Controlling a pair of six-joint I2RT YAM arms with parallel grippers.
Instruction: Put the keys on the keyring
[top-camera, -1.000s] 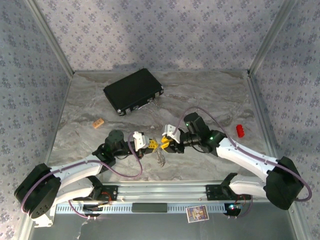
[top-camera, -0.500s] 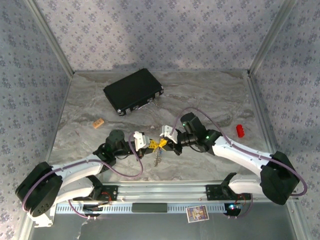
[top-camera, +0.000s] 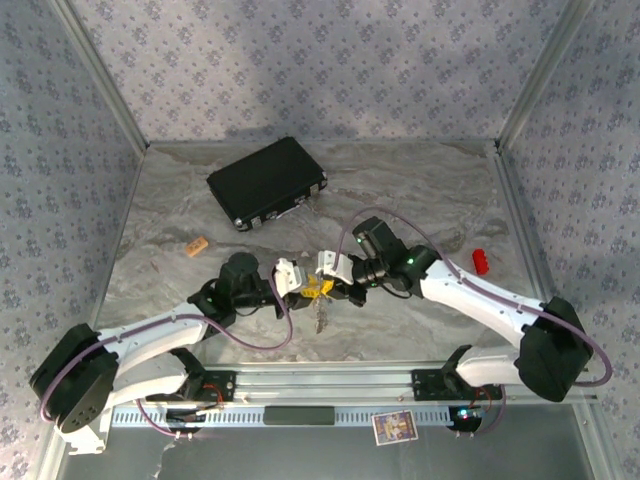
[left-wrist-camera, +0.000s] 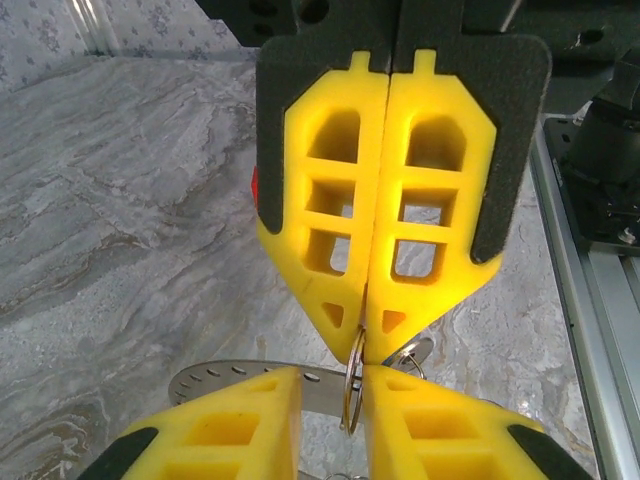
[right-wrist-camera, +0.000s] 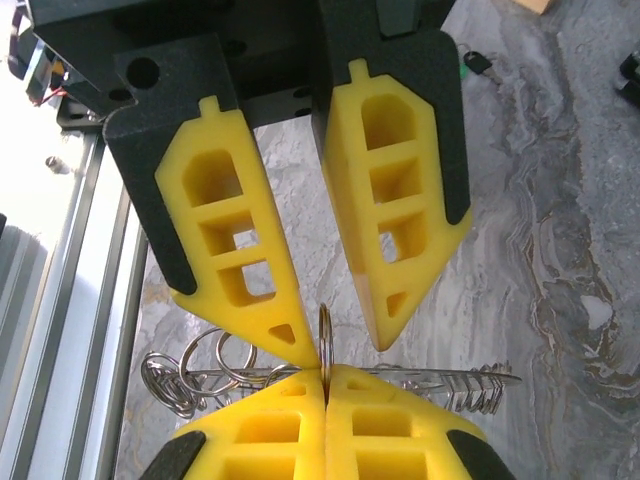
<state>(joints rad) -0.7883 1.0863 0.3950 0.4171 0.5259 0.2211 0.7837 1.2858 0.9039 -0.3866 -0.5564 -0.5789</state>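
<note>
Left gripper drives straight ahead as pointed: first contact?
Likely the right gripper, nearly tip to tip ahead. The thin wire ring it pinches stands between the fingertips of the left gripper.

Readable text: none.
Card (top-camera: 397, 428): at the near edge, below the rail (top-camera: 320, 382); printed blue and purple face, print too small to make out.
Case (top-camera: 266, 181): far left of the table, black; any marking too small to tell.
</note>
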